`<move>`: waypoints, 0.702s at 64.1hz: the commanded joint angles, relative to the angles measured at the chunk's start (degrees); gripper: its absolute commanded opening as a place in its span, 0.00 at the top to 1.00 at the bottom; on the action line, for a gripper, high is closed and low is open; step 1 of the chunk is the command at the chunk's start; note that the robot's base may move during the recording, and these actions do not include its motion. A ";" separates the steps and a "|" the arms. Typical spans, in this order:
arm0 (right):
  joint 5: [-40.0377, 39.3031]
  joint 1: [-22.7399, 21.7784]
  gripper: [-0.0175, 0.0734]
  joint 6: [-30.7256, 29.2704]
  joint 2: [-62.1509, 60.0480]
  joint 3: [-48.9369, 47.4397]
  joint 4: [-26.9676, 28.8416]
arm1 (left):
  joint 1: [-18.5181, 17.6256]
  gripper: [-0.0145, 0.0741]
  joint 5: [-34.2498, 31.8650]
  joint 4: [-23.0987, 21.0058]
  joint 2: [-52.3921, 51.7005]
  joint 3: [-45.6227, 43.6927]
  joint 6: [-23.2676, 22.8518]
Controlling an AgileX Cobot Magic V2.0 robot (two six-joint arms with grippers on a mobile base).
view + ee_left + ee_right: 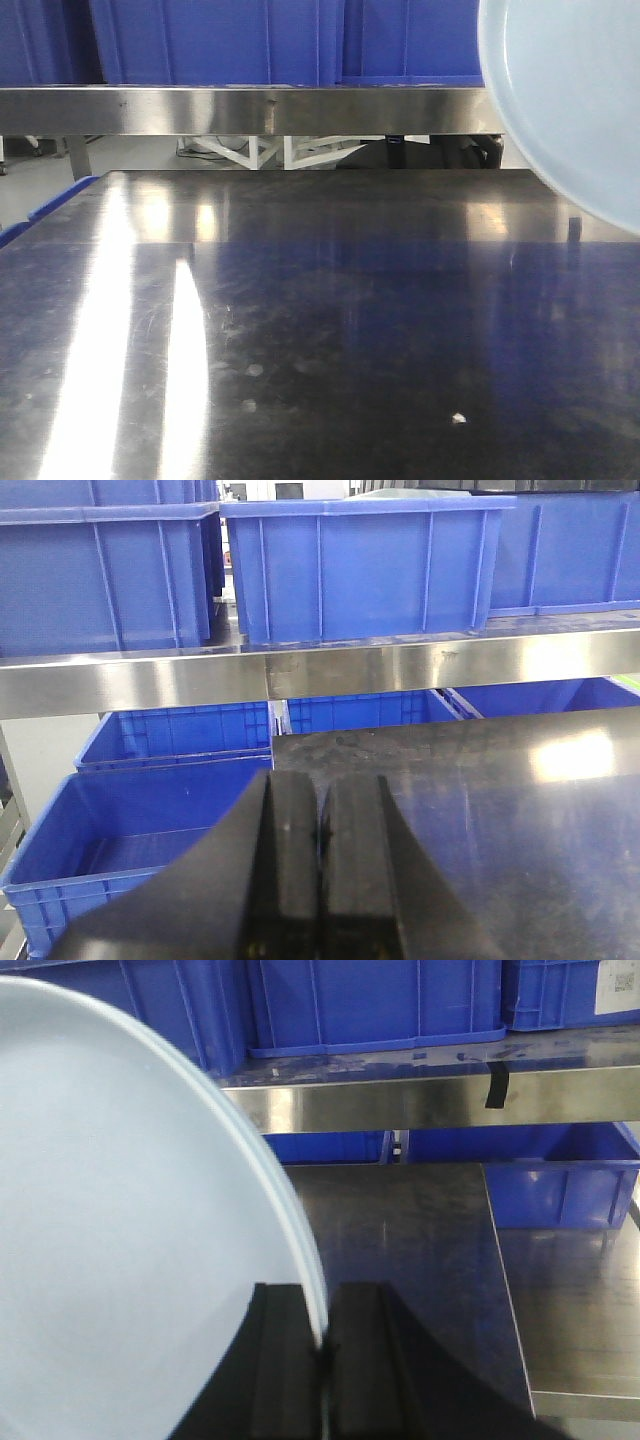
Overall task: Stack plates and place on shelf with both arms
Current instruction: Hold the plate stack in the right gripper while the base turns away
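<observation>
My right gripper (322,1305) is shut on the rim of a pale bluish-white plate (120,1220), which fills the left of the right wrist view and stands on edge between the jaws. The same plate (575,95) shows at the top right of the front view, held above the steel tabletop (320,330). I cannot tell whether it is one plate or two stacked. My left gripper (320,795) is shut and empty above the tabletop's left edge. The shelf (250,110) with its steel front rail runs across behind the table, also in the left wrist view (320,675).
Blue crates (360,565) stand on the shelf; more blue crates (130,830) sit lower, left of the table. Another blue crate (560,1190) lies beyond the table's right edge. A small white speck (458,418) lies on the tabletop.
</observation>
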 commanded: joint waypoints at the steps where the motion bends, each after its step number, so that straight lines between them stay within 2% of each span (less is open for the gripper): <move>1: -5.26 0.04 0.76 -0.14 0.14 -1.84 0.39 | 0.20 0.75 -4.69 0.02 0.62 -1.77 -0.11; 45: -5.26 0.04 0.76 -0.14 0.14 -1.84 0.39 | 0.20 0.75 -4.69 0.02 0.62 -1.77 -0.11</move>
